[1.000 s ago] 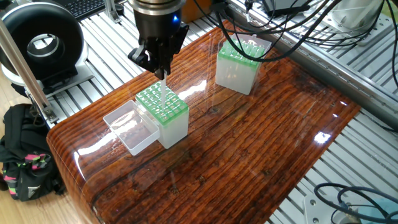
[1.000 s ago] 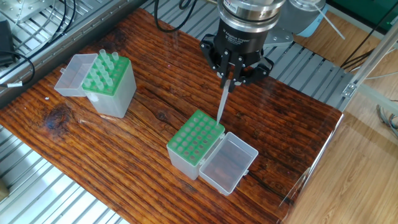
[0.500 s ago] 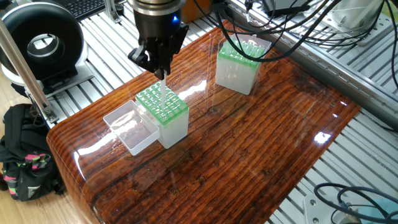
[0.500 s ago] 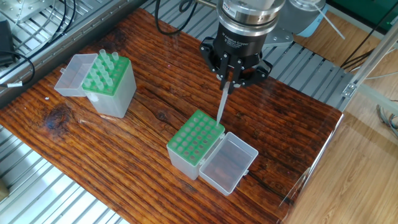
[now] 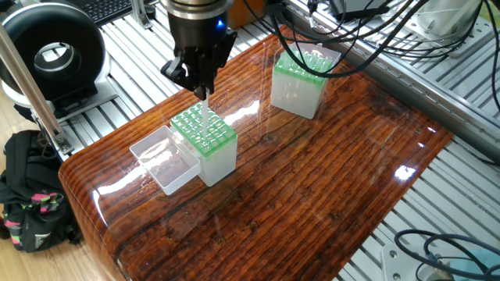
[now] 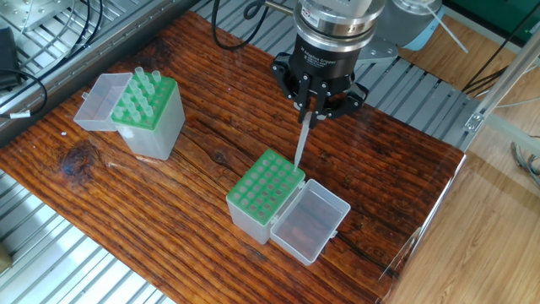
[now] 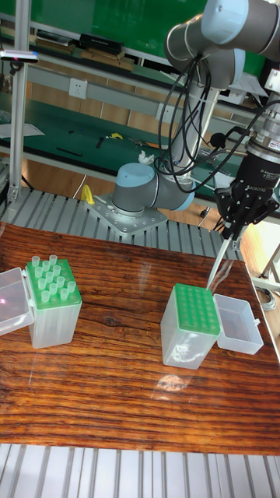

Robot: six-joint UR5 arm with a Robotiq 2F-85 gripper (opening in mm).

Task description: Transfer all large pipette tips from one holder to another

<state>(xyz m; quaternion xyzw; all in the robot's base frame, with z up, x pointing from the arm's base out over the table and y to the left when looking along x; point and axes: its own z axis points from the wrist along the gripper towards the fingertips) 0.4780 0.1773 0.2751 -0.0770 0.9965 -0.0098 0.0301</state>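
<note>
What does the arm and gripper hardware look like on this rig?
UR5 arm: silver-grey tubular links with light blue joint caps, black cables running along it. Its wrist ends in a banded metallic and black cylinder. The gripper is black with two short fingers; a small blue light glows on its body in one fixed view.

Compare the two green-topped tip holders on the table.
The holder under the pincer shows only bare holes, while the far holder carries several large pipette tips. The pincer dangles one tip above the near holder; nothing hangs over the far one. Both have green grids, translucent bodies and lids hinged open.
</note>
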